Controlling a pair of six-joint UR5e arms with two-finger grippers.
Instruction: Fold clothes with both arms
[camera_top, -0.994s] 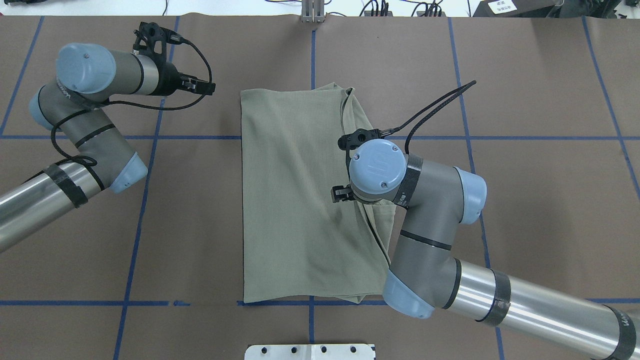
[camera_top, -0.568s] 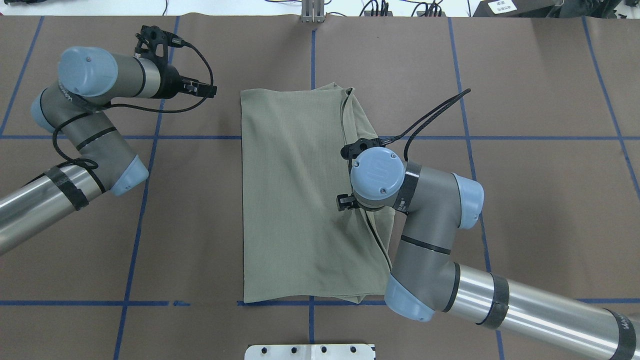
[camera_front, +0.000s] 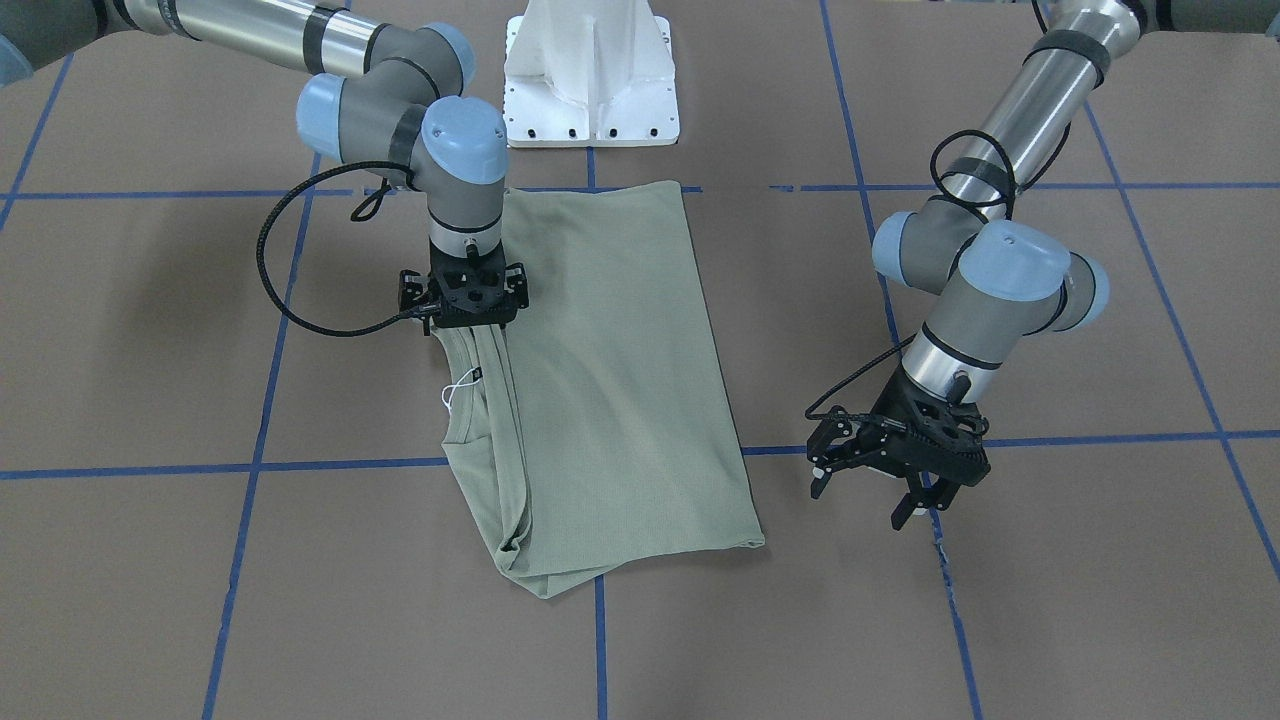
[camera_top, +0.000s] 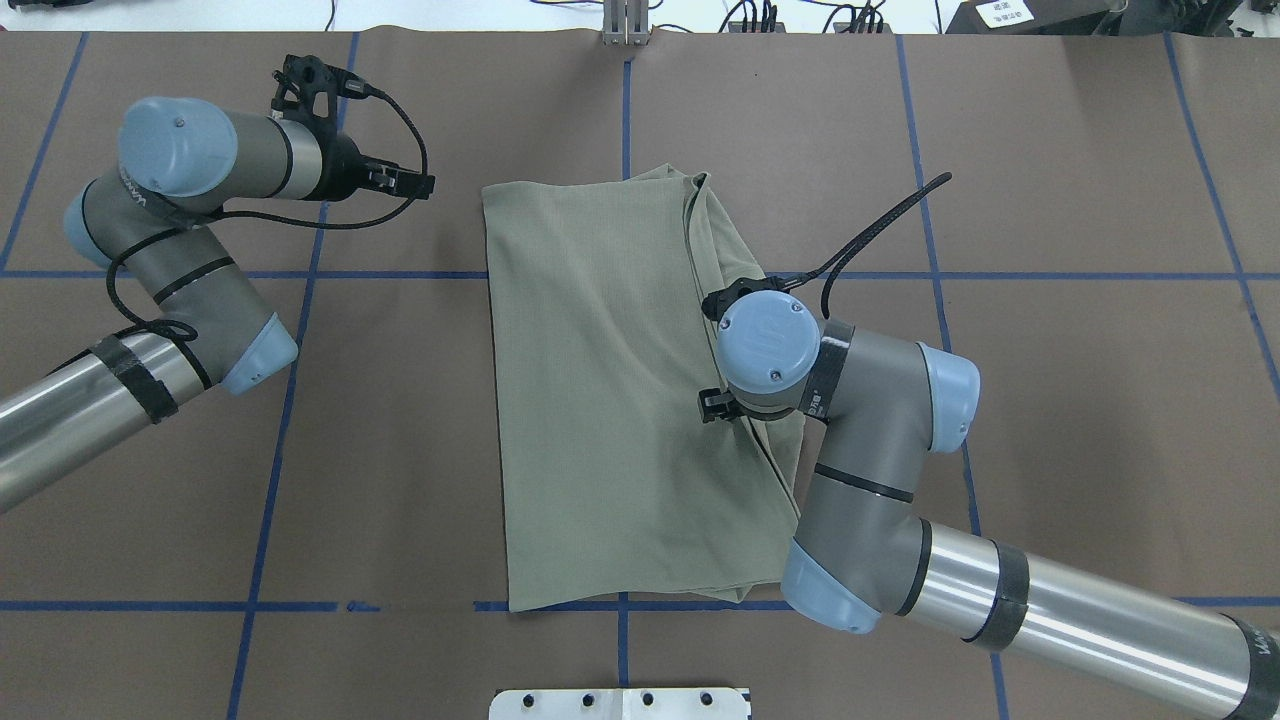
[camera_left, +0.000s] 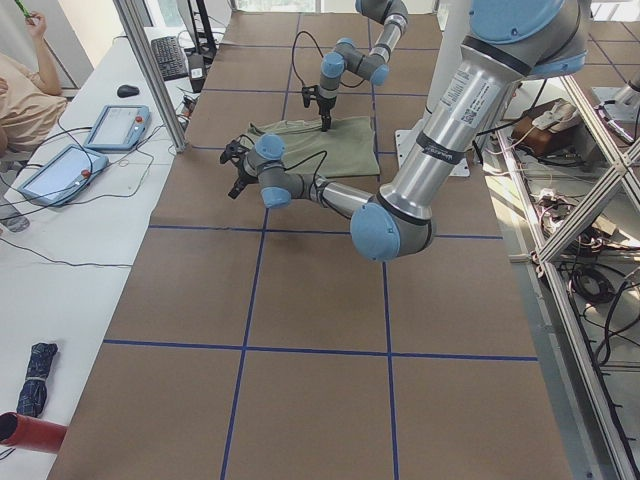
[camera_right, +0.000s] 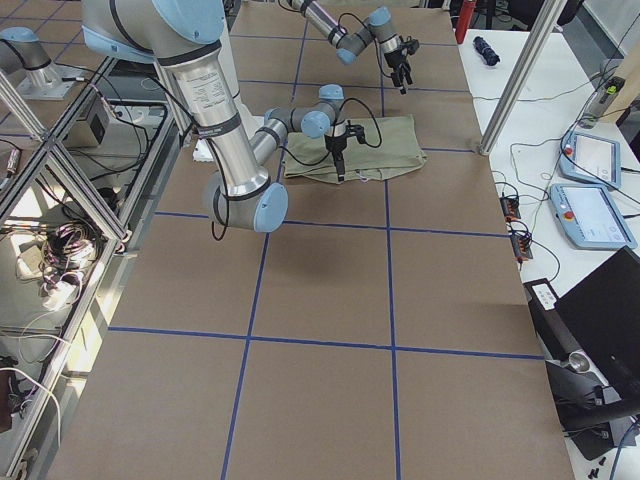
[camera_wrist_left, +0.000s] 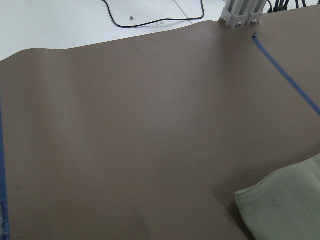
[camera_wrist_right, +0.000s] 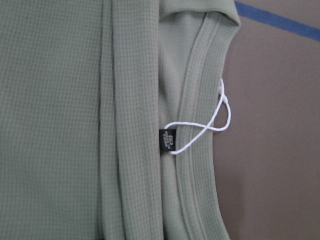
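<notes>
1. The right gripper (camera_front: 469, 322) points straight down on the right edge of the shirt (camera_top: 600, 400). Its fingers are hidden under its black body. Pleats of cloth run up into it, but it is open over that gathered edge.
2. Since a second ago this gripper has slid to the right and slightly nearer the robot, and the cloth has gone with it. The shirt's near left corner has shifted right while the far left corner has stayed put, so the left edge now slants.
3. Just beyond the right gripper, on the far side, lie the ribbed neck, the small dark label (camera_wrist_right: 169, 139) and its white string (camera_wrist_right: 210, 125). The string trails onto the bare table (camera_top: 1050, 400).
4. The left gripper (camera_front: 862, 498) hangs with its fingers spread and holding nothing. It is off the shirt's far left corner, apart from the cloth, above the table. It has barely moved.
5. The shirt lies mid-table, folded into one long panel running near to far. Extra layers are bunched along its right side.
6. The right arm (camera_top: 870, 440) reaches in from the near right over the shirt's near right corner. The left arm (camera_top: 180, 260) is bent at the far left.
</notes>
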